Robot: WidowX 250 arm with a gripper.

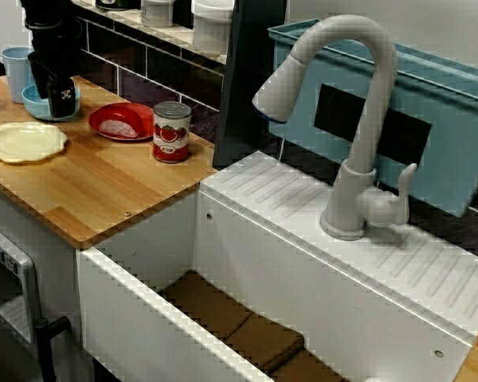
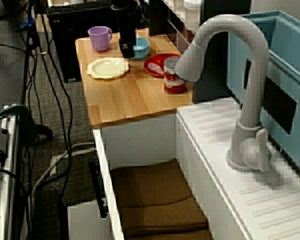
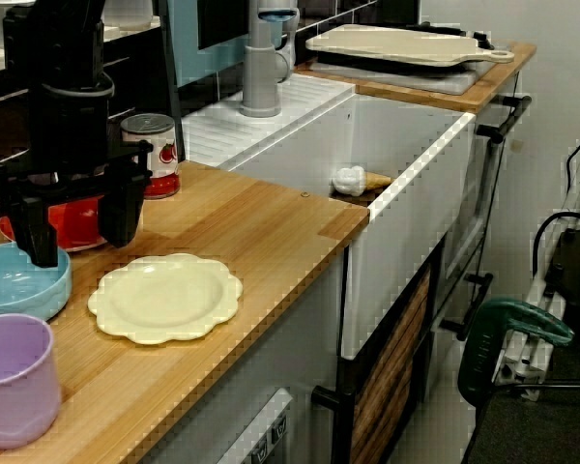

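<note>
My black gripper (image 3: 77, 224) hangs just above the wooden counter, open, with nothing between its fingers. In the view from the counter's end, its left finger (image 3: 36, 230) is over the rim of a light blue bowl (image 3: 14, 285) and the right one stands in front of a red plate (image 3: 72, 224). The view from behind the faucet shows the gripper (image 1: 57, 89) low over the blue bowl (image 1: 33, 107), with the red plate (image 1: 119, 121) to its right carrying a pale lump. A cream scalloped plate (image 3: 164, 295) lies just in front of the gripper.
A tomato can (image 1: 172, 131) stands upright beside the red plate. A purple cup (image 3: 14, 391) sits at the counter's near end and a light blue cup (image 1: 16, 72) behind the bowl. The white sink (image 3: 420, 159) holds a toy ice-cream cone (image 3: 353, 181); a grey faucet (image 1: 358, 119) rises behind it.
</note>
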